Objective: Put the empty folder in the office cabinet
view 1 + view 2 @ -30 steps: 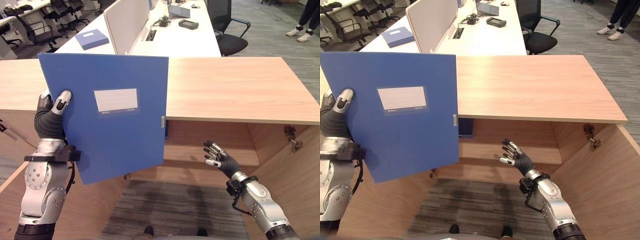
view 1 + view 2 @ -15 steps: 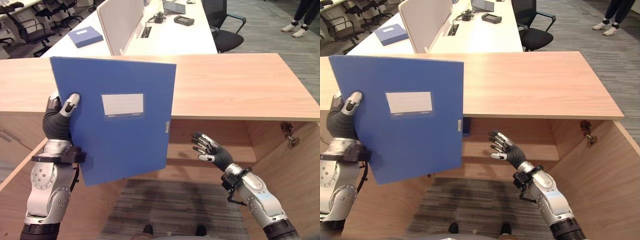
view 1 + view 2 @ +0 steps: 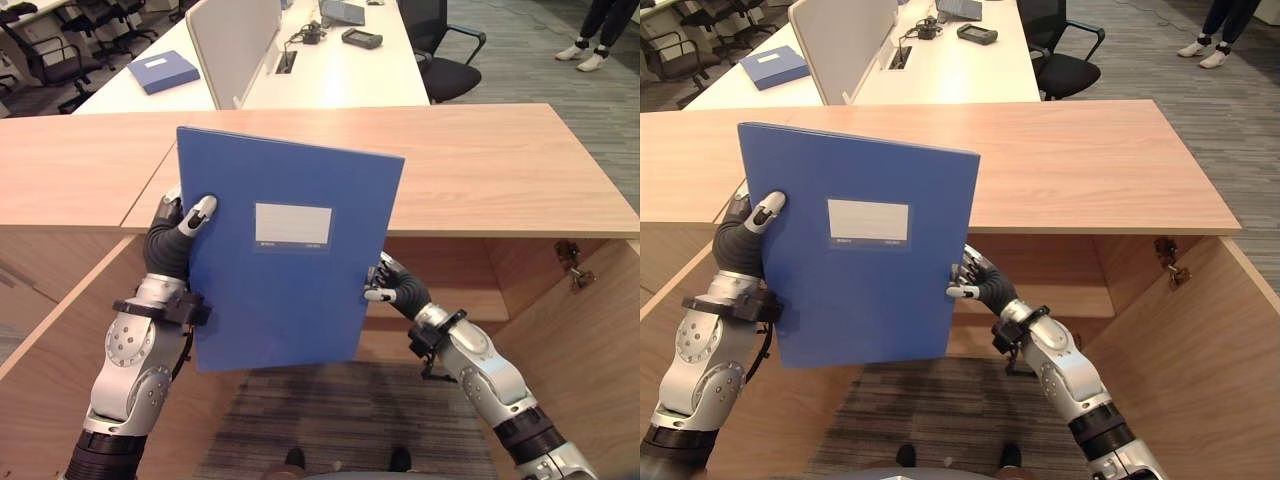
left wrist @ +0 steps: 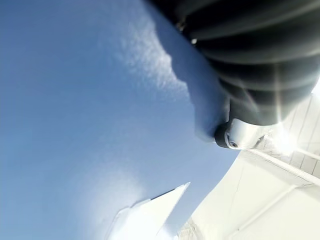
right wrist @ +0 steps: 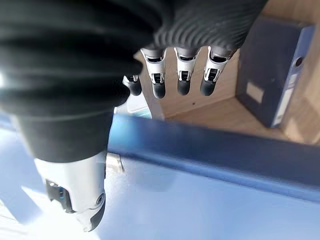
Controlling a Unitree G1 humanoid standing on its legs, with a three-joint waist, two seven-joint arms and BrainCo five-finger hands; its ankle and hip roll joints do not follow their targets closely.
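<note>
Blue folder [image 3: 285, 250] held upright before the open cabinet [image 3: 470, 275]. Left hand [image 3: 175, 235] pinches its left edge, thumb on the cover. Right hand [image 5: 75, 165] straddles the right edge, thumb in front, straight fingers [image 5: 182, 75] behind. Inside, a dark binder [image 5: 272, 75] stands on the shelf.

Blue folder [image 3: 285, 260]: flat, rigid, closed, white label [image 3: 292, 223] on front face, small metal clip at its right edge. Held upright in air, slightly tilted, front face toward me, before open front of office cabinet [image 3: 470, 280]. My left robot hand [image 3: 176, 235] grips its left edge, thumb on front face; my right robot hand [image 3: 975, 281] at its right edge, thumb on front, fingers straight behind. Cabinet: light wood, wide flat top, doors swung open, inner shelf visible; another blue binder [image 5: 272, 75] stands inside.
</note>
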